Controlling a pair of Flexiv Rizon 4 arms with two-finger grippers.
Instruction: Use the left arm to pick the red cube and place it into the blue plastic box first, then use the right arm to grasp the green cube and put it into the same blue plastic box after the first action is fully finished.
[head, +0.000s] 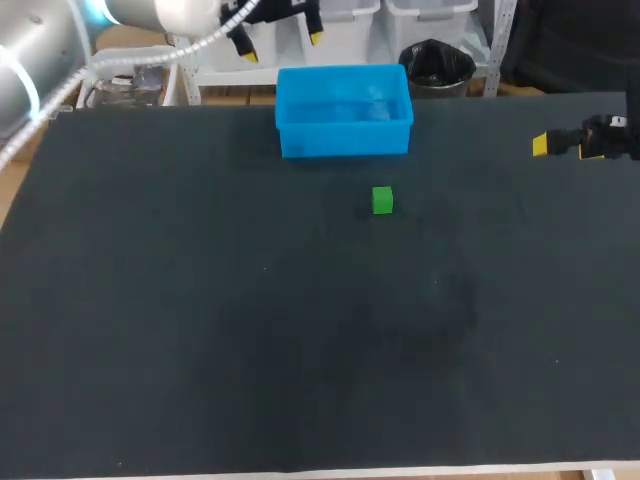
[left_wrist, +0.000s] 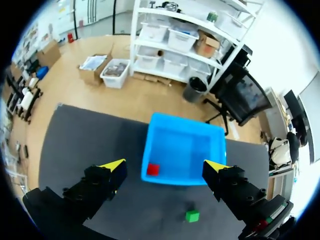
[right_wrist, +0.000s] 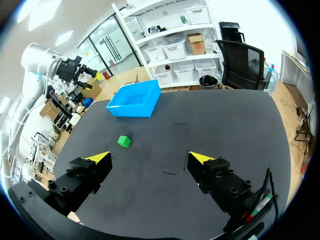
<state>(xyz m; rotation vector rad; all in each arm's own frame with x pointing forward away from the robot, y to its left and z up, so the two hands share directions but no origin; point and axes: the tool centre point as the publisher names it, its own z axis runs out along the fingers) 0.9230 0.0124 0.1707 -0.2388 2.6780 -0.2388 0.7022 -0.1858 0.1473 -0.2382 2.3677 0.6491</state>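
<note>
Both spread: left gripper (left_wrist: 165, 165) above blue plastic box (head: 345, 138), right gripper (right_wrist: 150, 158) well aside.

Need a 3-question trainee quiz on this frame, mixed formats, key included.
1. True or false: the red cube lies inside the blue box.
2. Where is the green cube? A) in the box B) on the table, apart from the box C) on top of the red cube
3. Is the left gripper open or shut?
Key: 1 true; 2 B; 3 open.
</note>
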